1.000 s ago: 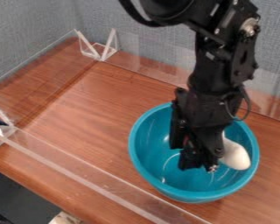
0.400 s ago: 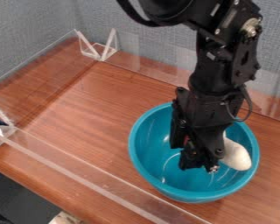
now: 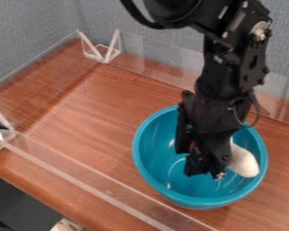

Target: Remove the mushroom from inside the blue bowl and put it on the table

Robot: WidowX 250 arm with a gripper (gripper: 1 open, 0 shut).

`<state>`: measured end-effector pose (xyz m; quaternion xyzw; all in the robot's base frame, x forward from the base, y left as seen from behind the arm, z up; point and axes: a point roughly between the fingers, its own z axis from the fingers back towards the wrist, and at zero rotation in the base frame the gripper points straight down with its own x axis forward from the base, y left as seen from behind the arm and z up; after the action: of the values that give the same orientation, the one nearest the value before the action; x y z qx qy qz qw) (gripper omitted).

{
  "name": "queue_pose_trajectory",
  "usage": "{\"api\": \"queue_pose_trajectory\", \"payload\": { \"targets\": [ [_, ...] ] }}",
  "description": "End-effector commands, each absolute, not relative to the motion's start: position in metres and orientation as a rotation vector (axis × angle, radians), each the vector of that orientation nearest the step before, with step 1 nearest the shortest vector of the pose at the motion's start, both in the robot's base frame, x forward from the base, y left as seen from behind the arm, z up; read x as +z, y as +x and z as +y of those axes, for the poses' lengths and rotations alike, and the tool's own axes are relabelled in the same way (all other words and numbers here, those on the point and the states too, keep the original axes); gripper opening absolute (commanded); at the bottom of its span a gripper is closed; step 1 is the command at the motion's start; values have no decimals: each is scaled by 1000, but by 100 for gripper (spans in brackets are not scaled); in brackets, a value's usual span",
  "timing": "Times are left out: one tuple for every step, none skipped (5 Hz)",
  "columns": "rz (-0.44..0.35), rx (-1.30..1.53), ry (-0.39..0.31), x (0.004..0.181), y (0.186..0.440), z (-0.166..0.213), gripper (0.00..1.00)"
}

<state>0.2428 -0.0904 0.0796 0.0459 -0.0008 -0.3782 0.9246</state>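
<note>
The single camera view looked down across the table (image 3: 87,99), a reddish-brown wood-grain surface edged with clear acrylic walls (image 3: 75,176). The blue bowl (image 3: 159,158) stood on the near right part of the table, close to the near wall. The arm descended from the top of the picture, and its gripper (image 3: 201,169) pointed down into the bowl, with its fingertips low against the glossy inside. The mushroom (image 3: 246,164) lay inside the bowl, on the right part of its floor, just to the right of the gripper. Only a pale, rounded portion of it was visible past the black fingers; no reddish cap could be made out, so its long axis could not be determined. The jaws stood partly apart, but the view did not show whether they were merely open or set against anything, and contact between a finger and the mushroom could not be confirmed. Judged from this arrangement, the mushroom had not yet been removed, and the task was at the grasping step. The deciding relation was lateral: the mushroom lay beside the tool on the right rather than clearly between the fingers, so a grasp would probably require the gripper to be centred over it first.
</note>
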Motion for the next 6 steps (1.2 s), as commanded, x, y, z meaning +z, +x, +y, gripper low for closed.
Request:
{"api": "queue_pose_trajectory", "payload": {
  "targets": [
    [-68,-784,100,95,245,-94,0],
    [-70,-786,104,95,245,-94,0],
    [-71,-786,109,95,245,-95,0],
    [-73,-785,114,95,245,-94,0],
    [-74,-782,119,95,245,-94,0],
    [-75,-779,124,96,246,-94,0]
  ]
}}
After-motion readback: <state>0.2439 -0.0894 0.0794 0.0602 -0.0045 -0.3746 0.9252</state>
